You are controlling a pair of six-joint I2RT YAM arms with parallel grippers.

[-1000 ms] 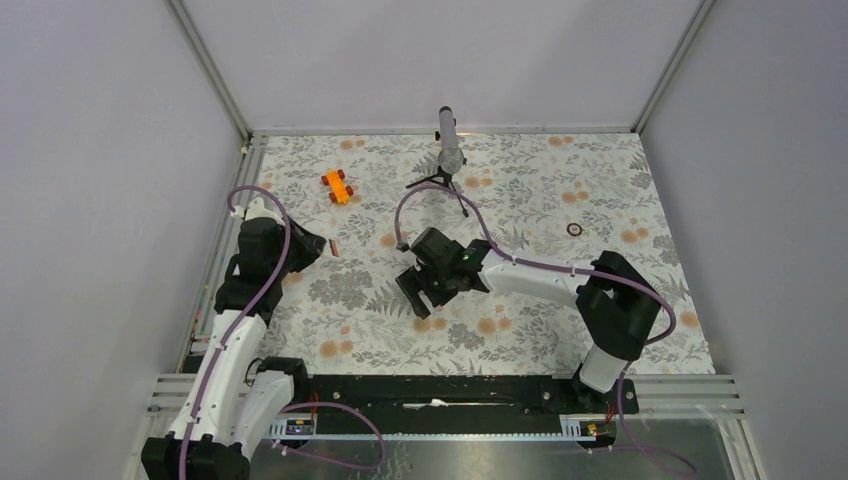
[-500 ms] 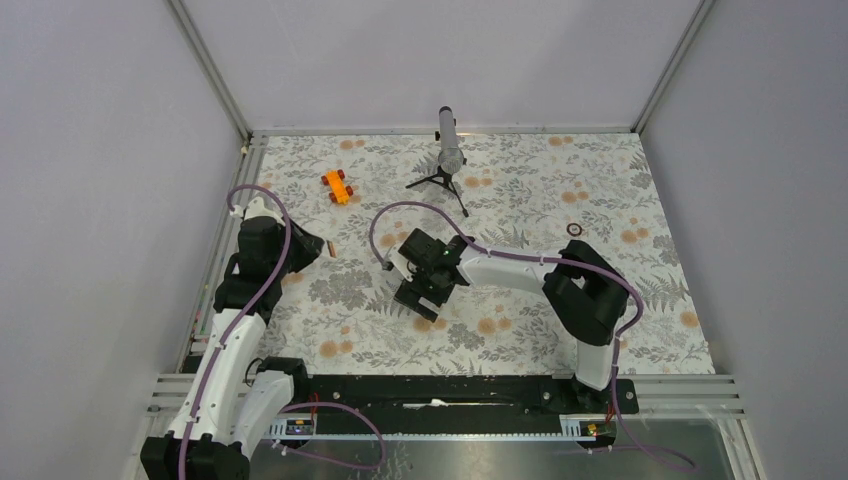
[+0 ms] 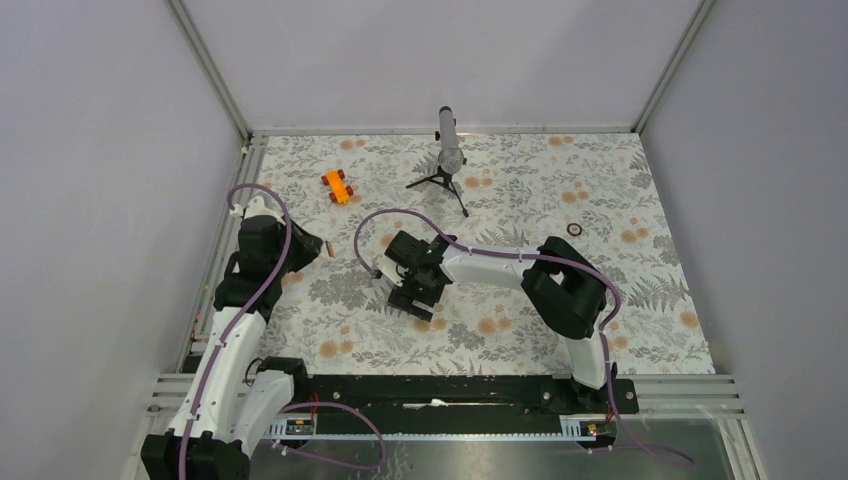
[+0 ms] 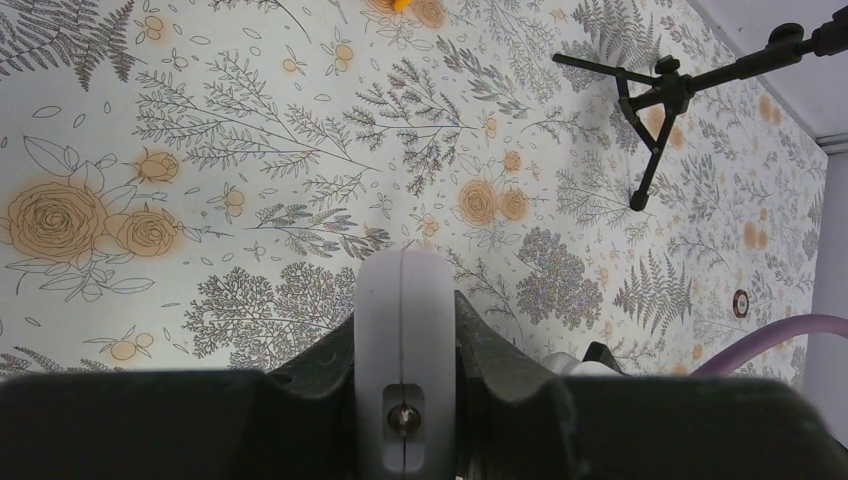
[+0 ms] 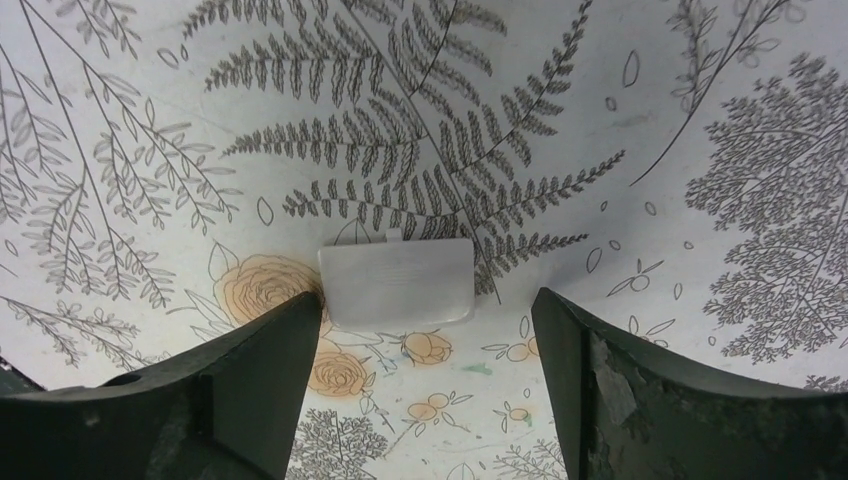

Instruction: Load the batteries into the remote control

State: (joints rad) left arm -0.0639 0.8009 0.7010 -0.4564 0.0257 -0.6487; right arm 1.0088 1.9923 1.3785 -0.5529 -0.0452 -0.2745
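In the left wrist view the remote control (image 4: 404, 290) is seen end-on as a white rounded body with a centre seam and a small emitter hole. My left gripper (image 4: 405, 340) is shut on it, hovering at the left of the table (image 3: 310, 244). My right gripper (image 5: 427, 300) is open and low over the mat (image 3: 408, 300). A small flat white cover (image 5: 397, 283) lies between its fingertips, its left corner against the left finger (image 5: 270, 350). A tiny orange-brown sliver (image 3: 330, 248) shows by the left gripper's tip, too small to name. No battery shows clearly.
An orange toy car (image 3: 338, 186) lies at the back left. A telescope on a black tripod (image 3: 449, 150) stands at the back centre, its legs (image 4: 655, 110) in the left wrist view. A small dark ring (image 3: 574, 229) lies to the right. Walls enclose the floral mat (image 3: 520, 320).
My right gripper has turned and come down low over the mat, its arm folding in behind it. The left arm has barely moved and stays shut.
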